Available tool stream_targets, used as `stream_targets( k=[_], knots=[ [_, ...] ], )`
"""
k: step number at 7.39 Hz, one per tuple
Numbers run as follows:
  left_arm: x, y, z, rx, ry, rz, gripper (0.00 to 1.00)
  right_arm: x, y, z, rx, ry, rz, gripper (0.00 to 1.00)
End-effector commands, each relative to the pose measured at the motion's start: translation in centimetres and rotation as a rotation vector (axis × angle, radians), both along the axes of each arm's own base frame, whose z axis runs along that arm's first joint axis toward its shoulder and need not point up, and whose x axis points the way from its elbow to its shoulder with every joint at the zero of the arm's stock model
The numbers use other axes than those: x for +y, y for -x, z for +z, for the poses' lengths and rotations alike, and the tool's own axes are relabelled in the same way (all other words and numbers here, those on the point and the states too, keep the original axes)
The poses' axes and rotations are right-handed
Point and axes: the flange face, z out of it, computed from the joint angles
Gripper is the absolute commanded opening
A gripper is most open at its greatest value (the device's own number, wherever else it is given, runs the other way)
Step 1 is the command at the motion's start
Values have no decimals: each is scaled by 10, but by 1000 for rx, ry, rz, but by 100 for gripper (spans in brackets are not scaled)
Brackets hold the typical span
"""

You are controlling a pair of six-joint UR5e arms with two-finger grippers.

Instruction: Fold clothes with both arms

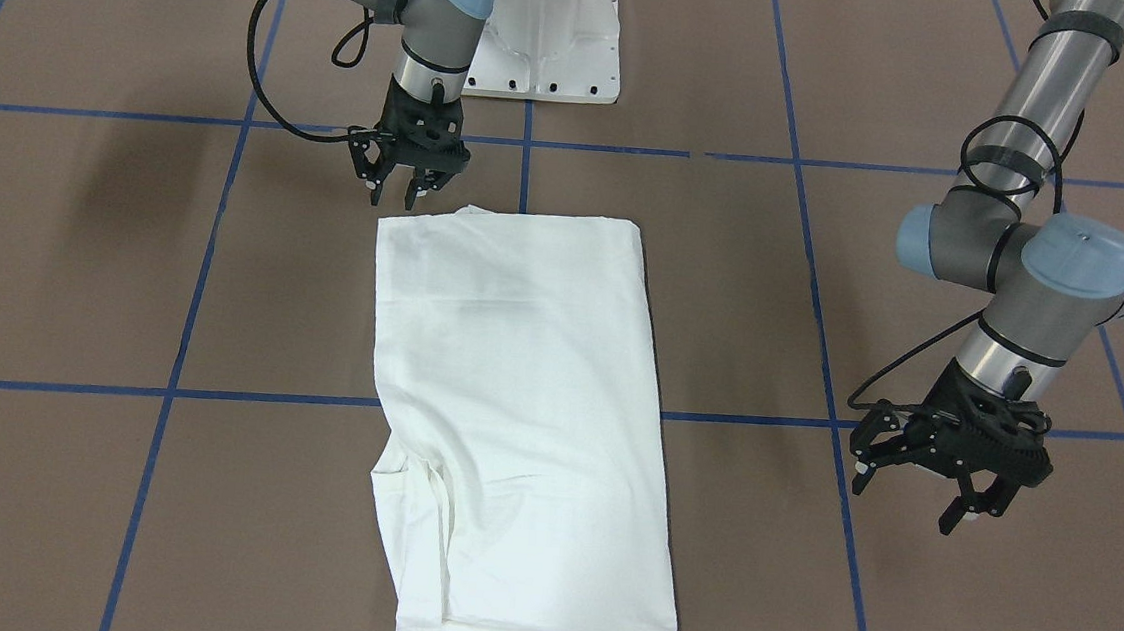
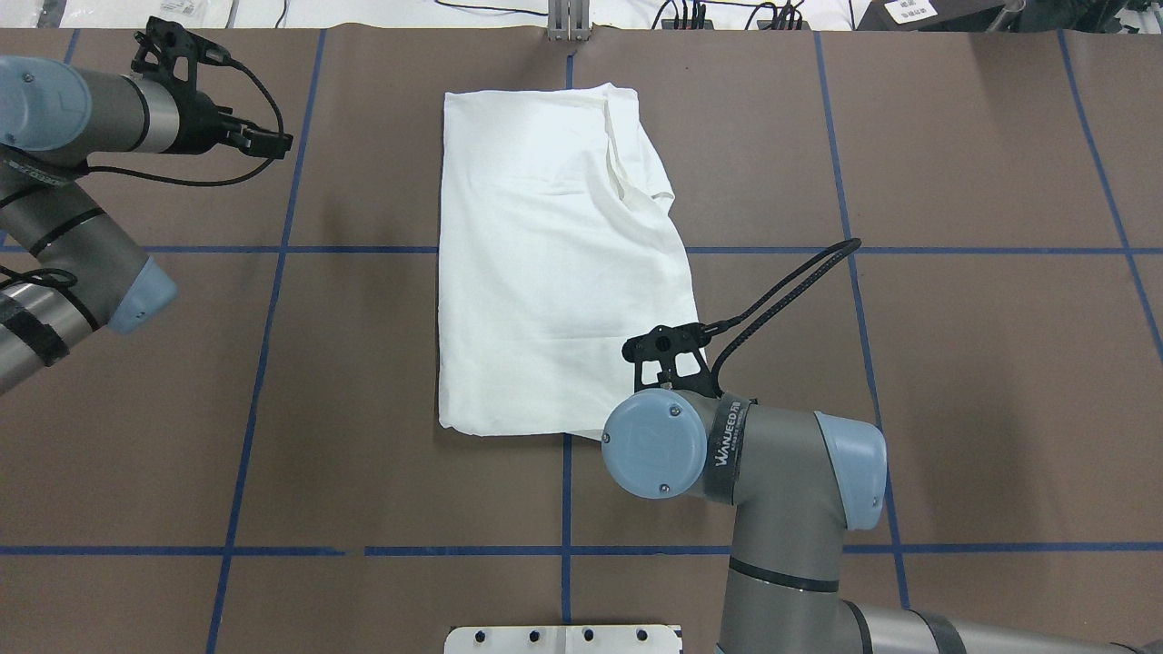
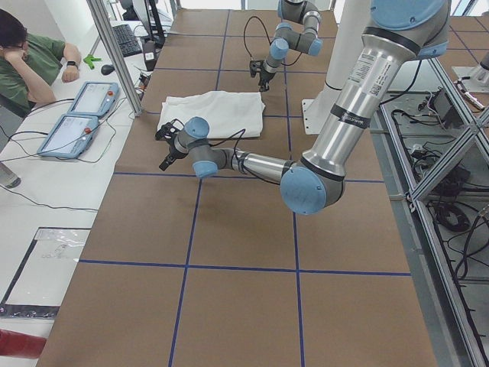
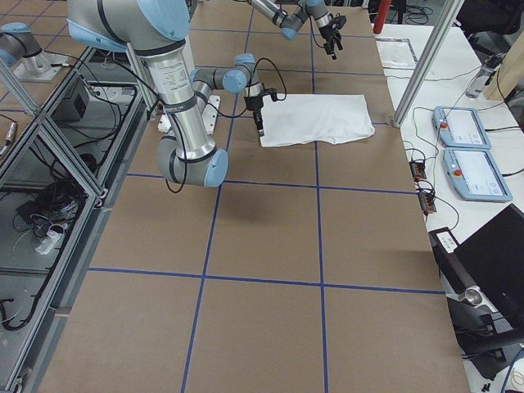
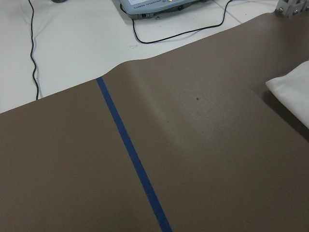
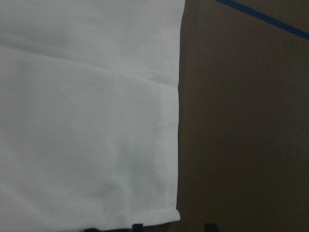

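White cotton shirt [image 1: 525, 403] folded narrow; black right gripper [image 1: 393, 194] and left gripper [image 1: 909, 493] both spread, empty. Pinch all corner layers.

one shirt [image 1: 515, 402], two arms [image 1: 1035, 293] [image 1: 434, 35], two claws [image 1: 901, 503] [image 1: 393, 198]

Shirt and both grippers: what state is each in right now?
shirt: folded into a long rectangle, lying flat on the table, held by neither gripper.
right gripper: open, empty, poised at the shirt's corner nearest the robot.
left gripper: open, empty, over bare table, well apart from the shirt.
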Motion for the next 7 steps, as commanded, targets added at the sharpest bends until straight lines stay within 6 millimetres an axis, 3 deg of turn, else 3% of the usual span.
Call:
stream_targets(
  k=[1,3,5,6,7],
  knots=[
    [0,-1,0,0,-1,1,100,-16,-4,-17,-43,-21,52,100],
    [1,-2,0,0,-1,3,100,-87,-41,-28,-94,-79,98,100],
    [2,-2,-4,21,14,-8,100,-169,-22,-52,-94,-50,166,100],
    [2,-2,-7,26,13,-10,100,-213,-12,-53,-123,-33,197,100],
    [3,-2,-9,29,10,-9,100,-255,-5,-35,-162,-36,226,100]
  ],
)
